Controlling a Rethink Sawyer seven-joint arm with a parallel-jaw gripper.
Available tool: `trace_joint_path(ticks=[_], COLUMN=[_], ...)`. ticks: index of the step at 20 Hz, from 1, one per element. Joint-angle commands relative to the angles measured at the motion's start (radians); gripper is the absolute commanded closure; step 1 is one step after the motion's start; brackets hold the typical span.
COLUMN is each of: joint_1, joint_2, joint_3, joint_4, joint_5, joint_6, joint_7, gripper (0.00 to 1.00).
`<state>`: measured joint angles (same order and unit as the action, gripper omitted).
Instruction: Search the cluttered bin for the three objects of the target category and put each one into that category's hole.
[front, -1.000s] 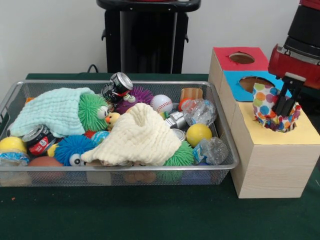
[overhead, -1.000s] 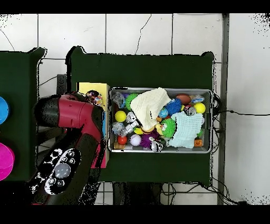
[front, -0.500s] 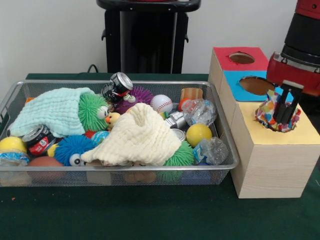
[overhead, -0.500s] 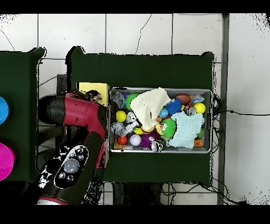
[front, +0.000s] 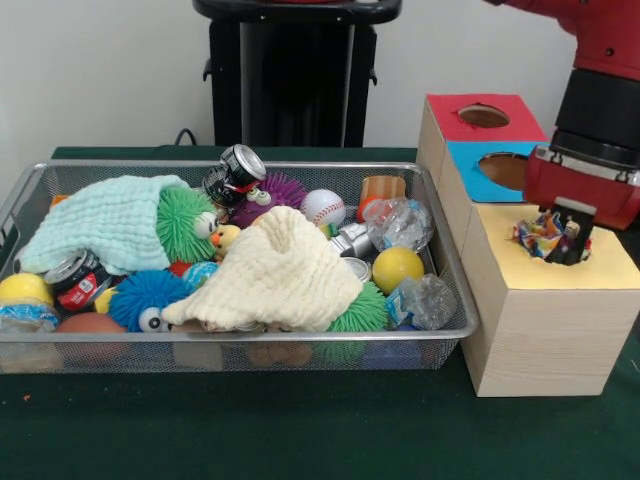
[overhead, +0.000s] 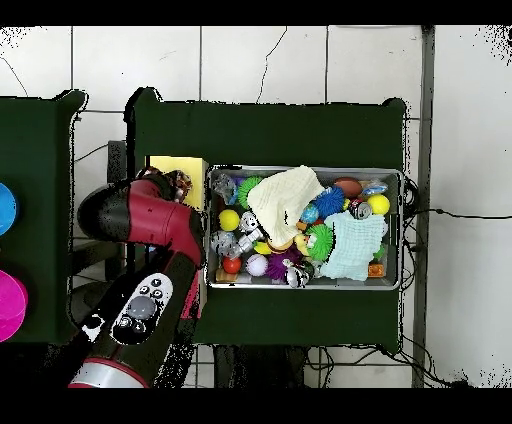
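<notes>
Gripper (front: 563, 243) is sitting low in the yellow hole (front: 551, 262) – squeezing the dotty cloth, which is poking out just a little.

The bin (front: 440, 300) at the frame's centre left is thin wire mesh, bright metal. In it the cream cloth (front: 280, 272) and the mint cloth (front: 105, 222) look soft and waffle-textured, matt. The green ball (front: 183, 222) and the blue ball (front: 145, 295) are rubbery and spiky. The can (front: 235, 172) is glossy metal; the yellow ball (front: 397, 268) is smooth and matt. The clear wrap (front: 400, 222) is crinkled shiny plastic. At right, the box (front: 540, 335) has pale wood-grain sides and flat matt coloured tops. The worktop (front: 300, 425) is covered in dull green felt-like cloth. The arm (front: 600, 120) has glossy red and black plastic shells.
</notes>
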<state>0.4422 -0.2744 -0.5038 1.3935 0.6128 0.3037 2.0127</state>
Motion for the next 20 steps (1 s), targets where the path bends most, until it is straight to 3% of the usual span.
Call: trace_joint_path(ticks=[1,8,13,16,17,20], joint_1=[0.017,0.009,-0.061,-0.041,-0.065,-0.065], joint_2=[0.121,0.129,-0.001,-0.061,-0.101,-0.152], joint_3=[0.15,0.164,0.247,0.2,0.235,0.205], joint_4=[0.106,0.112,0.19,0.202,0.224,0.223], joint_5=[0.08,0.116,0.04,0.011,-0.006,-0.019], joint_6=[-0.048,-0.041,-0.091,-0.08,-0.125,-0.042], joint_7=[0.339,0.307,0.15,0.136,0.116,0.096], gripper=[1.0,1.0,1.0,1.0,1.0,1.0])
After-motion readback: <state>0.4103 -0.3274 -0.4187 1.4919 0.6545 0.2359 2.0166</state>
